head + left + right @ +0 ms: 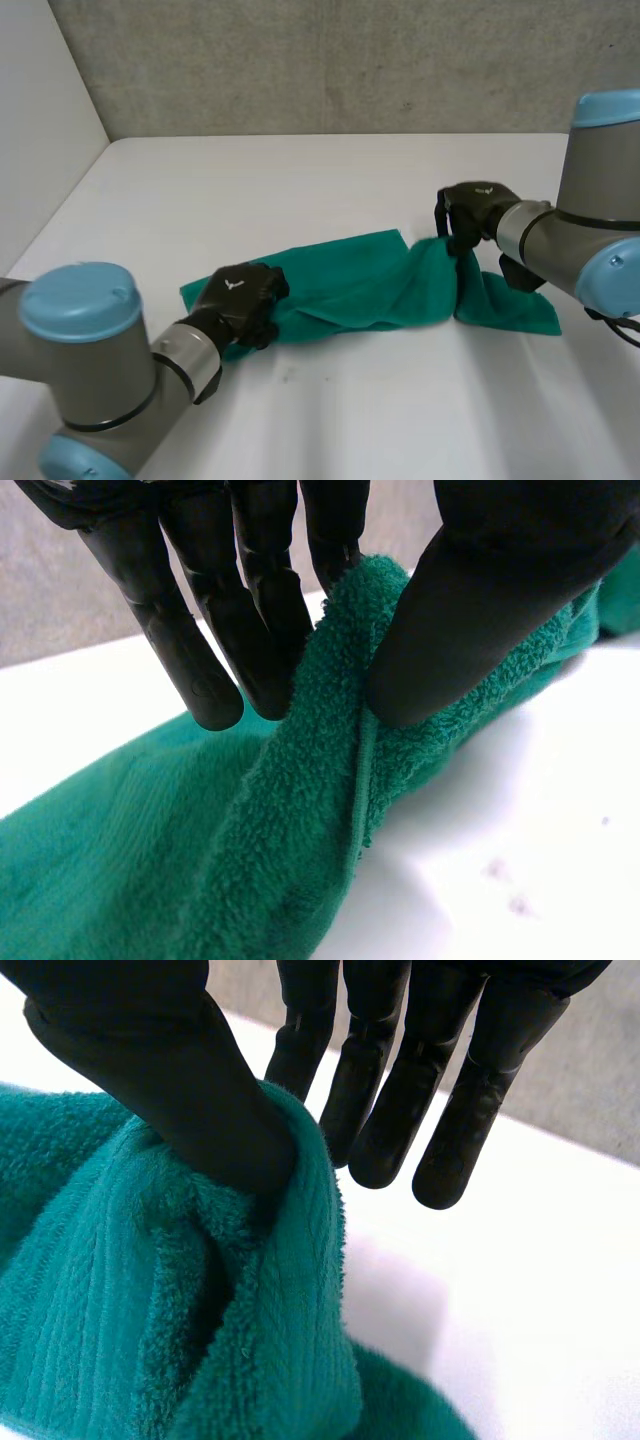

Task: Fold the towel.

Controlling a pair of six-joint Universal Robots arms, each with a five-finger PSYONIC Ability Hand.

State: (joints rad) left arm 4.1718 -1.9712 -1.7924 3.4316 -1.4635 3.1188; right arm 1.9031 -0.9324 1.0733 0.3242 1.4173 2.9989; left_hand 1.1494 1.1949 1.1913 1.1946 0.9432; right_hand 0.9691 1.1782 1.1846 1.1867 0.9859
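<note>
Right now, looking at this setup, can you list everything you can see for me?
table: one, white, under everything.
wall: one, grey, behind the table.
towel: one, green, rumpled across the table.
left hand: one, black, pinching the towel's end on its own side between thumb and fingers.
right hand: one, black, pinching a raised fold near the towel's other end.
left arm and right arm: two, grey with light-blue caps, at the near sides.

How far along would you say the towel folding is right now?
Early on. Done: both hands grip the green towel, the left hand pinching its left end, the right hand pinching a bunch near the other end. In hand: the pinched cloth, partly lifted. Left: the towel lies rumpled on the white table, with no neat fold yet.
</note>
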